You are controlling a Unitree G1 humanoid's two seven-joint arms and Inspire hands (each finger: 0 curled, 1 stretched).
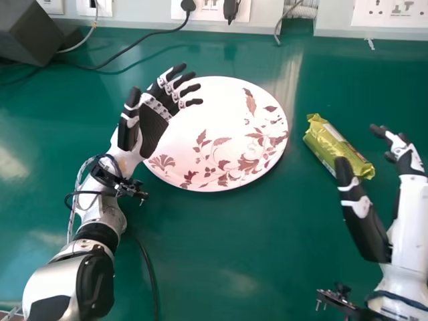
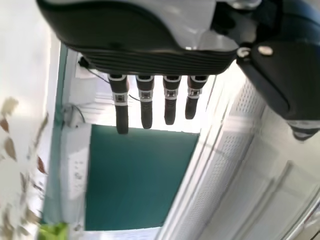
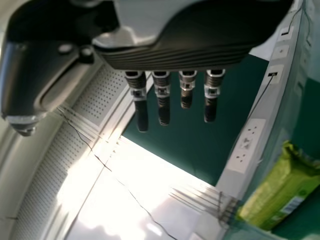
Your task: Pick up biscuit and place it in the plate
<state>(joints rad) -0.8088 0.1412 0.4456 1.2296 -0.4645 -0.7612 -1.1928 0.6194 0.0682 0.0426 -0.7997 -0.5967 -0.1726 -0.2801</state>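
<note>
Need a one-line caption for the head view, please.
Robot's open right hand beside the green biscuit pack, its left hand over the leaf-patterned plate's edge.

Clock positions are read from the plate's centre in the head view. Plate (image 1: 194,124): pinkish white; reddish-brown floral pattern of leaves, curling stems and blossoms, from 1 o'clock clockwise to 8 o'clock. Tabletop (image 1: 221,254): deep green, with paler glossy streaks. Biscuit packet (image 1: 338,148), 3 o'clock: yellow-green, with a whitish printed patch. Left hand (image 1: 153,127), 10 o'clock: black, with white-silver bands across the fingers. Right hand (image 1: 364,224), 4 o'clock: black and white. Box (image 1: 30,37), 10 o'clock: dark grey. Socket panel (image 1: 217,9), 12 o'clock: white.
</note>
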